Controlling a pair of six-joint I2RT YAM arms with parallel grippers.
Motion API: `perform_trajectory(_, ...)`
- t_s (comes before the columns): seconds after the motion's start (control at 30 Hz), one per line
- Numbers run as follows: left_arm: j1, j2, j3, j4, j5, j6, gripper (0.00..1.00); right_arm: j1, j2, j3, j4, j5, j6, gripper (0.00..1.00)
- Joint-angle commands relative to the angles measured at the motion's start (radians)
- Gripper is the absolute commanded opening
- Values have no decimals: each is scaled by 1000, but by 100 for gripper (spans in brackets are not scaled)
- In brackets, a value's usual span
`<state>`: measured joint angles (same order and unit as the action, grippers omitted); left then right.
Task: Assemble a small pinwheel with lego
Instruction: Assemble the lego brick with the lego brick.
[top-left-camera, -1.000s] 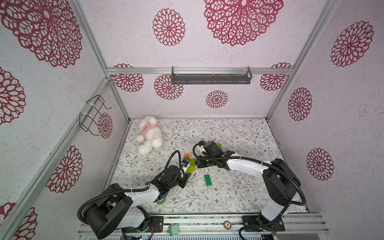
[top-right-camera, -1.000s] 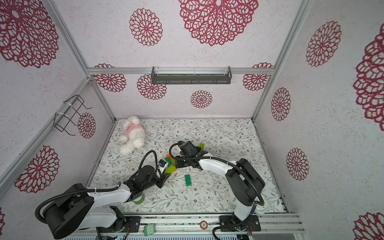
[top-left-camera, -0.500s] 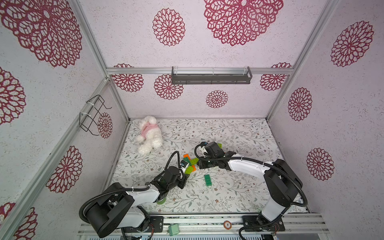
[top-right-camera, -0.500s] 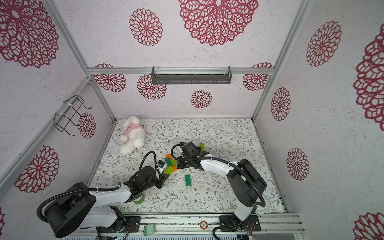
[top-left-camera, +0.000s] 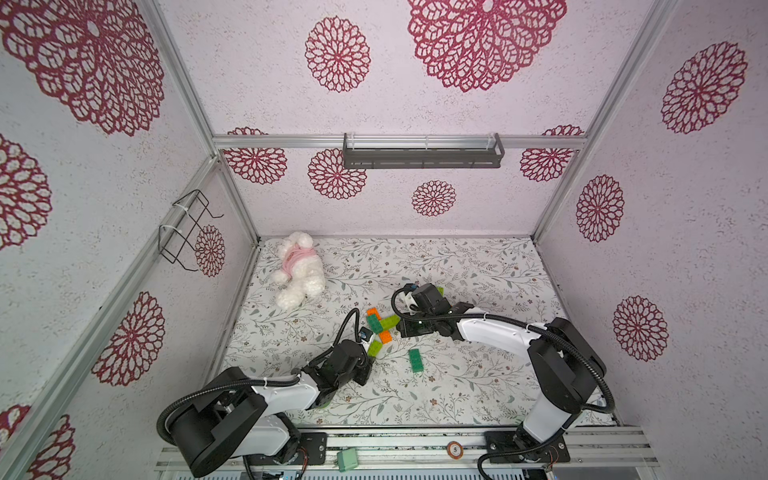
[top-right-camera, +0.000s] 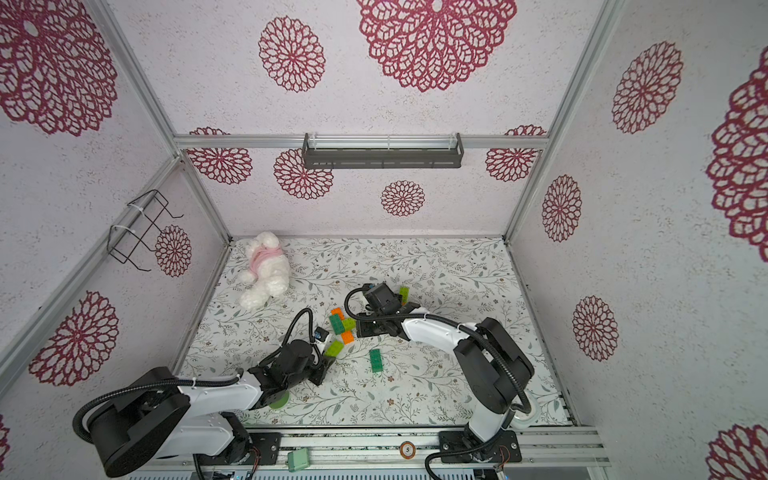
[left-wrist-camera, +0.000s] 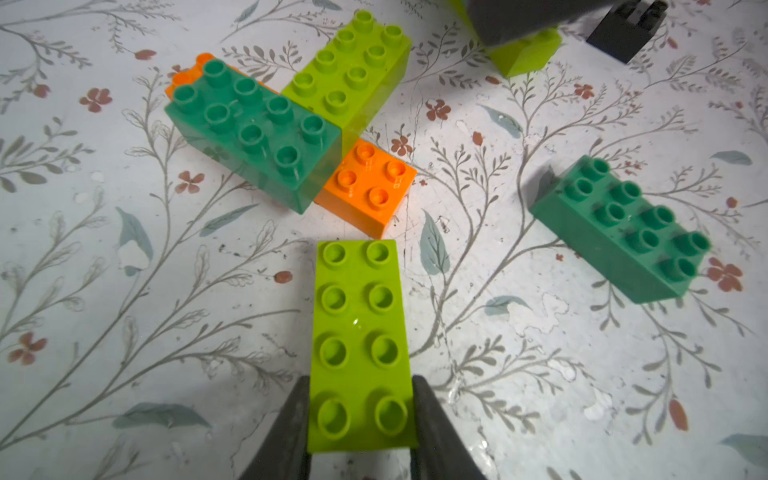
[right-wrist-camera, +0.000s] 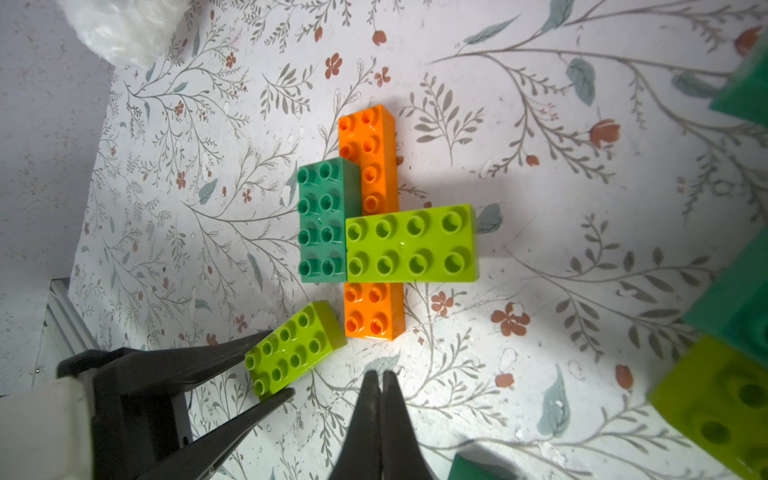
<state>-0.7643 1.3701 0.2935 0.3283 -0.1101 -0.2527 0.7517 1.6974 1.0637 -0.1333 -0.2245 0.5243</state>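
– Lime-green oblong studded plastic brick (left-wrist-camera: 361, 316): who has it?

– The left gripper (left-wrist-camera: 360, 380). Its two dark fingers (left-wrist-camera: 291, 428) clamp the brick's long sides at one end, studs facing up.

– And where does that brick sit?

– On or just above the floral table cover (top-left-camera: 457, 270), I cannot tell which. Its free end is just beside the orange studded plastic base (right-wrist-camera: 374, 307) of the joined cluster.

– What rides on that base?

– A dark green oblong brick (right-wrist-camera: 324, 220) and a second lime-green oblong brick (right-wrist-camera: 411, 245), pressed on top at a right angle to each other, sides meeting. Orange shows beyond them at two opposite ends.

– The right gripper (right-wrist-camera: 380, 374)?

– Clenched tight with nothing between its fingers, tips pointing at the cover near one orange end.

– Any loose pieces?

– A spare dark green oblong brick (top-left-camera: 414, 360) lies flat on the cover, apart from the cluster, on the right arm's side. A white plush toy (top-left-camera: 299, 274) lies toward the back left corner, well apart from everything.
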Motion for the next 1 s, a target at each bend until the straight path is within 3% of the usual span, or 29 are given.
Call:
perform_trajectory(0.0, -5, 72, 47, 74, 21, 23, 13, -9, -54, 0, 6, 0, -1, 0)
perform_trajectory(0.23, -38, 173, 121, 130, 43, 43, 13, -21, -62, -11, 8, -6, -3, 0)
perform_trajectory(0.4, -39, 88, 80, 95, 3, 40, 13, -23, -52, 2, 19, -28, -17, 0)
perform_trajectory(0.57, -38, 43, 66, 119, 42, 104, 13, -25, -30, 20, 45, -76, -17, 0)
perform_trajectory(0.97, 61, 121, 89, 221, 160, 181, 13, -23, 11, 30, 82, -149, -3, 0)
